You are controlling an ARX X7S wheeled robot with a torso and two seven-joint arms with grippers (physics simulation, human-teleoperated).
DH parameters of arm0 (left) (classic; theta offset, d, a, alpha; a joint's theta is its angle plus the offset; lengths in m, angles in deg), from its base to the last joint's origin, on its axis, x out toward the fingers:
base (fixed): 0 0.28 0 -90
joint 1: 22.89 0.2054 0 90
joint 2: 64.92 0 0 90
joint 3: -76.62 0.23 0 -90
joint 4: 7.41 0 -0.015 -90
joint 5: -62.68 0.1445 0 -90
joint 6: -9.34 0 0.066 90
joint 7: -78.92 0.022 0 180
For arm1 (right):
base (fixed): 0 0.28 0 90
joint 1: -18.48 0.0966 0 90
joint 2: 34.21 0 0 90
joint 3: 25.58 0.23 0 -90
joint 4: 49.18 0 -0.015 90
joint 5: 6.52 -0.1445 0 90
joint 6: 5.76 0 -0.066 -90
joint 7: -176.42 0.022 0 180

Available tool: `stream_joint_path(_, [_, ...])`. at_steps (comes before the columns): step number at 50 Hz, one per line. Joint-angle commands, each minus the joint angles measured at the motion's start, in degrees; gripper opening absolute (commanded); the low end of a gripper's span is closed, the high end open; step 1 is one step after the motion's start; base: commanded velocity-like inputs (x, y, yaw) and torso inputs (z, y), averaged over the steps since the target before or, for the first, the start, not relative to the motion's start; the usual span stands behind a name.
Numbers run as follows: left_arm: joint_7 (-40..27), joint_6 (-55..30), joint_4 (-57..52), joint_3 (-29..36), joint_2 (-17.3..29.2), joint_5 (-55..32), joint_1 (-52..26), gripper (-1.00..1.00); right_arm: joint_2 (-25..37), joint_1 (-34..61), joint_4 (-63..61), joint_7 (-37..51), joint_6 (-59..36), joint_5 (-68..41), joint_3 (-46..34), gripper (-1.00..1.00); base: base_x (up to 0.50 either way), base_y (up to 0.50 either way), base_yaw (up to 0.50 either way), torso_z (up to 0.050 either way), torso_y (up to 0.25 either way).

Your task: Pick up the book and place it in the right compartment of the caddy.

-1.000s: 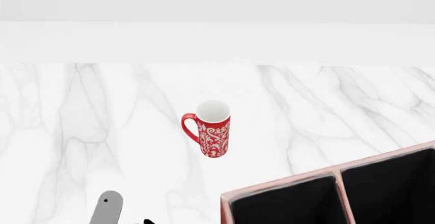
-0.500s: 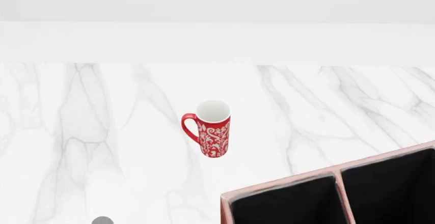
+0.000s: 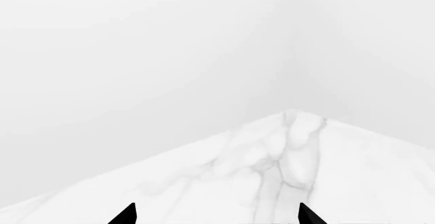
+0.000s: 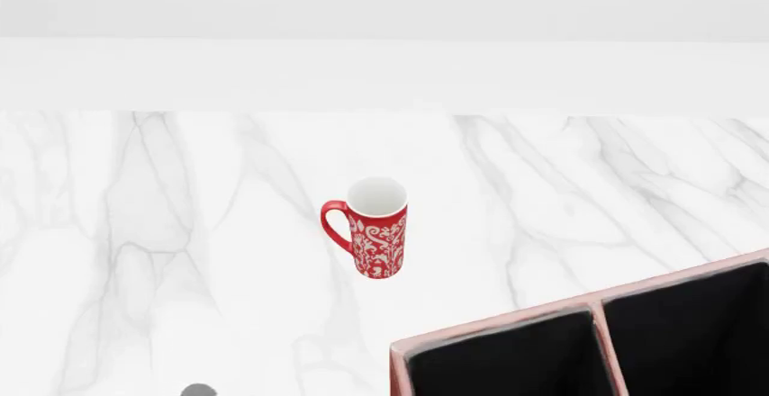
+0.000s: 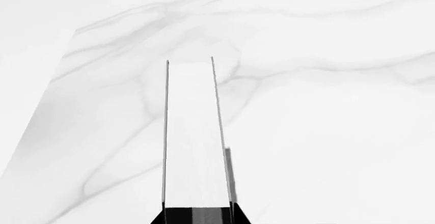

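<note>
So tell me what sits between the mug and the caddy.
Nothing: in the head view only bare marble tabletop separates the mug from the caddy; they stand apart.

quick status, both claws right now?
Left claw: open, empty, tips apart above the marble counter.
Right claw: shut on the book, white page edges facing the camera.

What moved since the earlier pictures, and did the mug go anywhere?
In the head view, the grey arm part at the bottom edge slid down almost out of sight; only a small tip shows. The black bit beside it is gone. Nothing visibly got grabbed or dropped there. The red-and-white mug did not move, and the caddy stayed put on the marble table.
</note>
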Motion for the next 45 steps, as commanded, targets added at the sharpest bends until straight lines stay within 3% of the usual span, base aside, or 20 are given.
stream_joint_path(1, [1.07, 0.34, 0.4, -0.05, -1.1, 1.57, -0.34, 1.0, -1.14, -0.55, -1.45, 1.5, -0.41, -0.55, 5.25, -1.0, 0.0, 0.0, 0.0, 0.0, 0.0])
stream_joint_path(11, [0.77, 0.03, 0.35, 1.15, -0.72, 1.84, -1.05, 1.0, -4.26, 5.02, -4.93, 18.52, -9.14, -4.06, 22.08, -1.0, 0.0, 0.0, 0.0, 0.0, 0.001])
stream_joint_path(26, [0.78, 0.02, -0.21, 2.84, -0.52, 2.14, -1.34, 1.0, -1.78, 13.89, -9.29, 26.09, -19.39, -8.21, 33.04, -1.0, 0.0, 0.0, 0.0, 0.0, 0.001])
stream_joint_path(42, [0.65, 0.5, 0.71, 4.25, -0.34, 2.56, -1.94, 1.0, 1.89, 19.14, -2.59, 37.21, -24.21, -6.85, 50.15, -1.0, 0.0, 0.0, 0.0, 0.0, 0.001])
stream_joint_path(45, [0.56, 0.07, 0.37, 4.23, -0.01, 2.43, -2.16, 1.0, 4.55, 17.1, -0.7, 42.37, -23.74, -4.17, 56.83, -1.0, 0.0, 0.0, 0.0, 0.0, 0.0])
